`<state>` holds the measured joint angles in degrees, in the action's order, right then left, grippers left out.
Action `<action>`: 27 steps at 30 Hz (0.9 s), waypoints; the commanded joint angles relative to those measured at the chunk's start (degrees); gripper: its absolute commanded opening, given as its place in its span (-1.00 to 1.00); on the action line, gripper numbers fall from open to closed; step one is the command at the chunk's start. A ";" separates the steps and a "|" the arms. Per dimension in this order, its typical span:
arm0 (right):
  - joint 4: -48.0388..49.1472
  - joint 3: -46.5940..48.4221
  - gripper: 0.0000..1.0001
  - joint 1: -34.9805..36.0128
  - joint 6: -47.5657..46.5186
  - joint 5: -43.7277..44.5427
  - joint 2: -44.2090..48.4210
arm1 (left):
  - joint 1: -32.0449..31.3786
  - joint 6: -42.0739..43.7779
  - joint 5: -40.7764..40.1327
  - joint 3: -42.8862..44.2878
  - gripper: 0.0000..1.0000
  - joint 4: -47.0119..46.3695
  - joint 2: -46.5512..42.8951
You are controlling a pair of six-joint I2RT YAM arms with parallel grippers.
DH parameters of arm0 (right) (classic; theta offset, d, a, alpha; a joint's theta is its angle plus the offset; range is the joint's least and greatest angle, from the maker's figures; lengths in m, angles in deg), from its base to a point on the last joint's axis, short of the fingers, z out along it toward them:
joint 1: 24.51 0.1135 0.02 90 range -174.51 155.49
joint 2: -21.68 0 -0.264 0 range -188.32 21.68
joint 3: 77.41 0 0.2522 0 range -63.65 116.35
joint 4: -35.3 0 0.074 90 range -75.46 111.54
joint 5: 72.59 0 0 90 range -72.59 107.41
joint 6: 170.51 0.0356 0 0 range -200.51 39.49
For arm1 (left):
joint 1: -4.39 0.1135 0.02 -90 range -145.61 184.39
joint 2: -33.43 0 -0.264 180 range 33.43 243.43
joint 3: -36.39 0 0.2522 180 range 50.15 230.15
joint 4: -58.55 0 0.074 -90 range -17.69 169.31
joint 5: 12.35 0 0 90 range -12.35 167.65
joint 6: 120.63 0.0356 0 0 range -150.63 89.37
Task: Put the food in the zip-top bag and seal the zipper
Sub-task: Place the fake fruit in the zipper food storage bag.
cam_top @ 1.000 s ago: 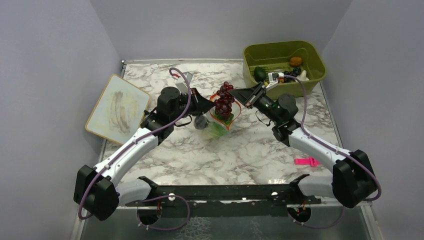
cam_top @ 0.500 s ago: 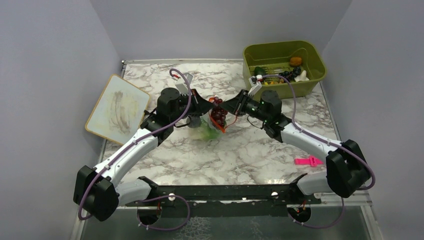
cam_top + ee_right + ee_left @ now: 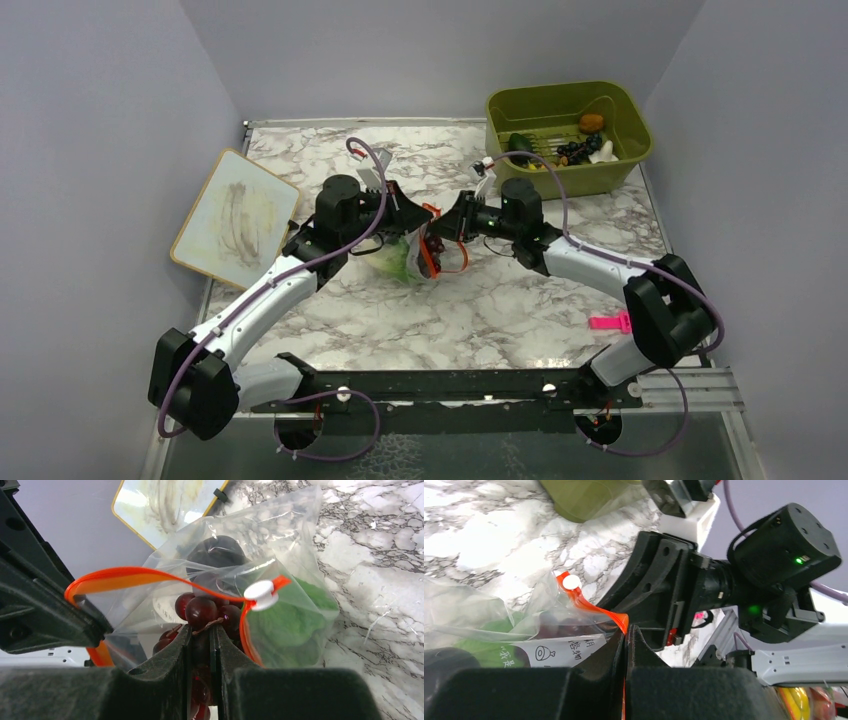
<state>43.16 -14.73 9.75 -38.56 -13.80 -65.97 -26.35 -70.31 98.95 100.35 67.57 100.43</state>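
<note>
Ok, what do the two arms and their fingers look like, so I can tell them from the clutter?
They match: the left arm and right arm have white link shells and chunky black joint housings, each with a looping purple cable. The fingers are matte black with flat faces. A green light glows on the right arm's black wrist housing.

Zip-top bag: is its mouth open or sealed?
Open: the orange zipper bows into a wide loop, and the right hand holds grapes in that opening.

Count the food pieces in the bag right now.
2: green lettuce deep in the bag, and grapes at its mouth, pinched in the right claw. A dark shape behind may be another.
</note>
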 commanded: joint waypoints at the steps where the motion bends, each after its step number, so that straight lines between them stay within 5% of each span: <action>1: 3.75 1.88 -0.94 1.08 1.41 -3.85 -1.56 | -0.02 -0.61 7.64 -0.60 -1.00 -10.18 -1.12; 6: 6.77 1.99 -0.96 2.29 5.48 -2.24 -3.34 | -0.12 -1.94 11.24 -1.01 -1.00 -11.62 -0.09; 12: 13.82 -0.70 -0.98 2.48 11.78 11.36 -2.63 | -0.21 -5.61 13.03 -2.26 -1.00 -14.79 -1.63; 24: 7.61 4.48 -0.98 3.17 10.14 19.86 -7.43 | -0.22 -8.65 14.98 -6.00 -1.00 -19.53 -3.86; 27: 3.86 6.74 -0.76 3.18 6.67 20.75 -7.52 | -0.21 -7.43 13.60 -6.31 -1.00 -19.61 -4.31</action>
<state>50.75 -11.67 12.64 -28.59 1.29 -72.64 -26.11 -77.41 109.82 94.20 54.00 98.71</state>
